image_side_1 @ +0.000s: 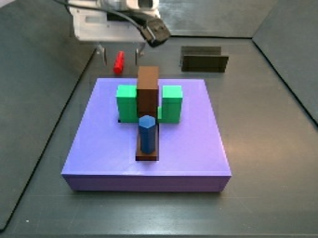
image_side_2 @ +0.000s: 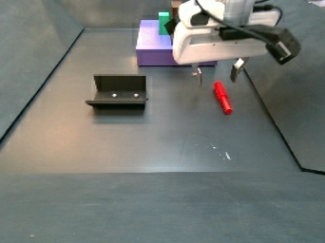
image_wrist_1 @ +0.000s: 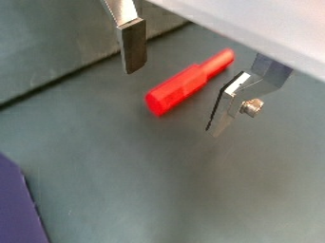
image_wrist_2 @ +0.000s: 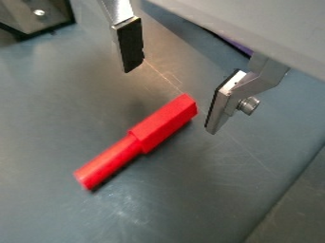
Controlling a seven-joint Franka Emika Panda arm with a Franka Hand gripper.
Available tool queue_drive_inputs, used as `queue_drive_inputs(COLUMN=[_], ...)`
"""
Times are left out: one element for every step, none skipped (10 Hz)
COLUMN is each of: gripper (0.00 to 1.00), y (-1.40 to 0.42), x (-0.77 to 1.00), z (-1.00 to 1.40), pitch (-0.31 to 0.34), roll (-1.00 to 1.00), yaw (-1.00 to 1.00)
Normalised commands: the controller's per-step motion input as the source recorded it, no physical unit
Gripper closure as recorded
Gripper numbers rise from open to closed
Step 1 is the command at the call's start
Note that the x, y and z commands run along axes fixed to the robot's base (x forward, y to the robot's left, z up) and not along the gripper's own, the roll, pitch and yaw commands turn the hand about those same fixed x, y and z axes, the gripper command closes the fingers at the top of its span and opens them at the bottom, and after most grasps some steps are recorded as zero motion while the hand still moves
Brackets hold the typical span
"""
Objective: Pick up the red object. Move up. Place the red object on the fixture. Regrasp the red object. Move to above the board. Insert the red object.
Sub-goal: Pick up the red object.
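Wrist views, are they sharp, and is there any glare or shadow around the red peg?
In both wrist views the red object is fairly sharp and evenly lit, with only a faint shadow beside it; the open tool hangs above it, its silver fingers catching bright highlights. In a side view the floor shows soft pale sheen.

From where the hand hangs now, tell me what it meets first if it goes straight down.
Most likely the floor on either side of the red object, which lies flat on the floor between the open fingers of the hand in both wrist views. Depth is unclear, so the fingertips may touch the object first.
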Motion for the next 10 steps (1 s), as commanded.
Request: queue_drive_inputs(gripper=[0.0, 0.0, 0.0, 0.0, 0.0, 0.0, 0.0, 0.0, 0.0, 0.0], y=[-0.05, 0.0, 0.03, 0.05, 0.04, 0.01, 0.0, 0.02, 0.09, 0.17], x=[0.01, 0.0, 0.0, 0.0, -0.02, 0.0, 0.0, -0.02, -0.05, -0.11], z=[-0.42, -0.22, 0.0, 0.0, 0.0, 0.11, 0.13, 0.0, -0.01, -0.11], pitch=[0.03, 0.034, 0.014, 0.003, 0.003, 0.0, 0.0, 0.0, 0.0, 0.0], roll=[-0.06, 0.0, -0.01, 0.0, -0.02, -0.06, -0.04, -0.02, 0.0, 0.0], yaw=[-0.09, -0.02, 0.0, 0.0, -0.05, -0.03, -0.04, -0.04, -0.05, -0.09])
